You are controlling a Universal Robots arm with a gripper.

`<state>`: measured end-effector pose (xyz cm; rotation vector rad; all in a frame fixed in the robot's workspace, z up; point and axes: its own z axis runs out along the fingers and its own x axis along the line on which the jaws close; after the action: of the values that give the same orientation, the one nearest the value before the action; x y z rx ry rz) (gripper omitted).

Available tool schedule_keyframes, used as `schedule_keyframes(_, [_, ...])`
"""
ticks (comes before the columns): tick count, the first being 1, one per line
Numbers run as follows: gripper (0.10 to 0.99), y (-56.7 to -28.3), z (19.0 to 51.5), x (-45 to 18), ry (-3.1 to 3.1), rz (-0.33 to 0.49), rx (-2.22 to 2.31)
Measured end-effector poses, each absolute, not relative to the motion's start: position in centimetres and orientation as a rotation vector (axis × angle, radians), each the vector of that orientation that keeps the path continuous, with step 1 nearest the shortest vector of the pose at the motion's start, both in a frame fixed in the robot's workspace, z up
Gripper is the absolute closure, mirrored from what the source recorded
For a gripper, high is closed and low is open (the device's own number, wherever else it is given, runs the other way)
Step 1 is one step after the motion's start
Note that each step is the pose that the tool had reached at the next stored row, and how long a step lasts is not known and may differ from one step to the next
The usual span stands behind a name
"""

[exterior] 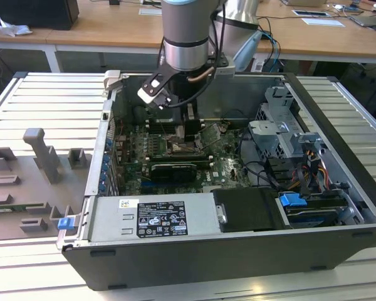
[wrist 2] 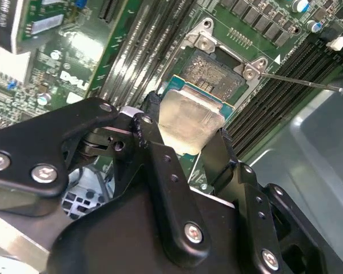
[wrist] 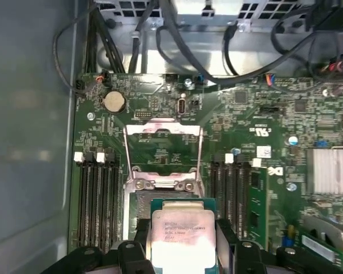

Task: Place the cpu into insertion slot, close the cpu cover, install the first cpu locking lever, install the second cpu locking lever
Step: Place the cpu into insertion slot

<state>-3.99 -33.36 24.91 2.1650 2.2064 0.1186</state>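
cpu (wrist 2: 188,123) beside insertion slot (wrist 2: 217,71) (cpu cover (wrist: 163,129) beyond)

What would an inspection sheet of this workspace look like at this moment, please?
Surface: slatted metal table carrying an open computer case.
Job's things: cpu held just over the insertion slot, not seated; cpu cover swung open.
Clutter: grey fixture blocks on the table at the exterior view's left.
Grippers: pincer shut on the cpu's edges, inside the case.
Cables: black cables along the case wall beyond the board; coloured wires by the drive bay.
Surroundings: wooden desks behind the table.
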Motion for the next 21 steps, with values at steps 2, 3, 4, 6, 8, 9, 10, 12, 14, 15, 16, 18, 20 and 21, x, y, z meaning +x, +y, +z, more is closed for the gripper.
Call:
schedule_keyframes(2, [0.549, -33.0, 24.5, -4.0, 2.206, 0.118, 2.165])
schedule_keyframes(3, [0.549, -32.9, 24.3, -4.0, 2.206, 0.119, 2.165])
schedule_keyframes(4, [0.549, -32.7, 24.1, -4.1, 2.206, 0.118, 2.165])
schedule_keyframes(6, [0.549, -32.5, 23.7, -4.2, 2.206, 0.119, 2.165])
schedule_keyframes(8, [0.549, -32.4, 23.3, -4.4, 2.206, 0.119, 2.165])
schedule_keyframes(9, [0.549, -32.4, 23.1, -4.5, 2.206, 0.119, 2.165])
schedule_keyframes(10, [0.549, -32.3, 23.0, -4.5, 2.206, 0.119, 2.165])
schedule_keyframes(12, [0.549, -32.1, 22.4, -4.5, 2.205, 0.119, 2.166])
schedule_keyframes(14, [0.549, -32.0, 21.8, -4.6, 2.188, 0.118, 2.183])
schedule_keyframes(15, [0.549, -32.0, 21.7, -4.6, 2.186, 0.118, 2.185])
schedule_keyframes(16, [0.549, -32.0, 21.6, -4.6, 2.186, 0.118, 2.185])
schedule_keyframes(18, [0.549, -32.0, 21.5, -4.7, 2.186, 0.118, 2.185])
schedule_keyframes(20, [0.549, -32.0, 21.3, -4.7, 2.186, 0.118, 2.185])
schedule_keyframes(21, [0.549, -32.0, 21.1, -4.7, 2.186, 0.118, 2.185])
